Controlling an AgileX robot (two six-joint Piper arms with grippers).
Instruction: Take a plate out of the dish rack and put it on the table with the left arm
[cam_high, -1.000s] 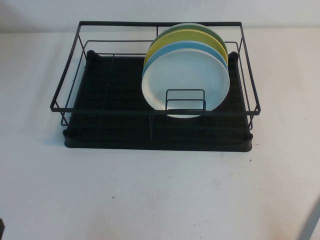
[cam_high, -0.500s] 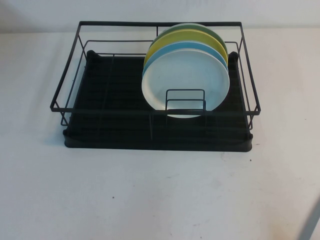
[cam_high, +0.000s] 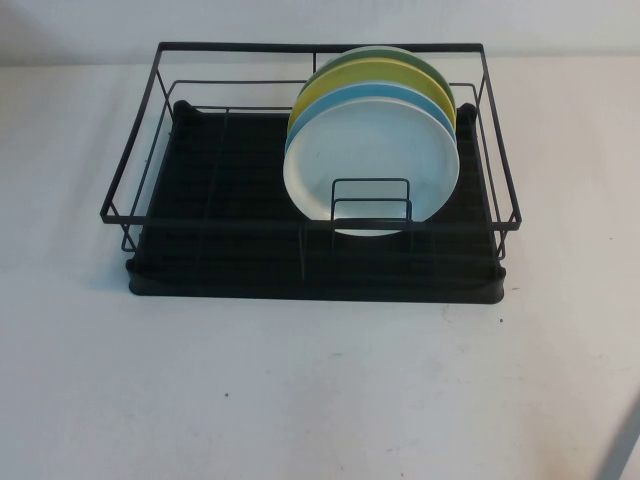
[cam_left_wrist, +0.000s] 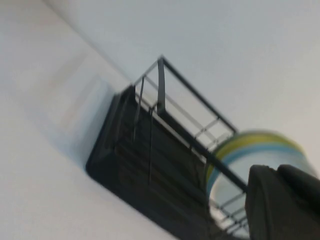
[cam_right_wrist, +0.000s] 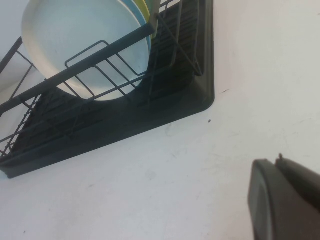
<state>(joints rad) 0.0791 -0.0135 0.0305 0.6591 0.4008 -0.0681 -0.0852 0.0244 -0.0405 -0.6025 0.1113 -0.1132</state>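
The white plate (cam_high: 372, 165) stands on edge at the front of a row of plates in the right half of the dish rack (cam_high: 200, 215), exactly where it stood a second ago; nothing in the rack has shifted since. A small dark tip at the lower left corner of the high view a second ago has gone from sight. Directly behind the white plate, overlapping it, are a light blue plate (cam_high: 375, 93), then a yellow plate (cam_high: 345, 72), with a green rim (cam_high: 385, 51) at the back. A small wire loop (cam_high: 370, 200) on the rack's front rail crosses the lower face of the white plate. The left half of the rack holds only its black tray base.

The rack sits on the white table (cam_high: 320, 390). The left gripper (cam_left_wrist: 282, 205) does not show in the high view; in its wrist view its dark body lies beside the rack's near corner, apart from the white plate (cam_left_wrist: 227, 187), and it is shut, holding nothing. The right gripper (cam_right_wrist: 285, 200) hangs over bare table off the rack's front right corner, well apart from the plate (cam_right_wrist: 82, 37); it is shut on nothing too.
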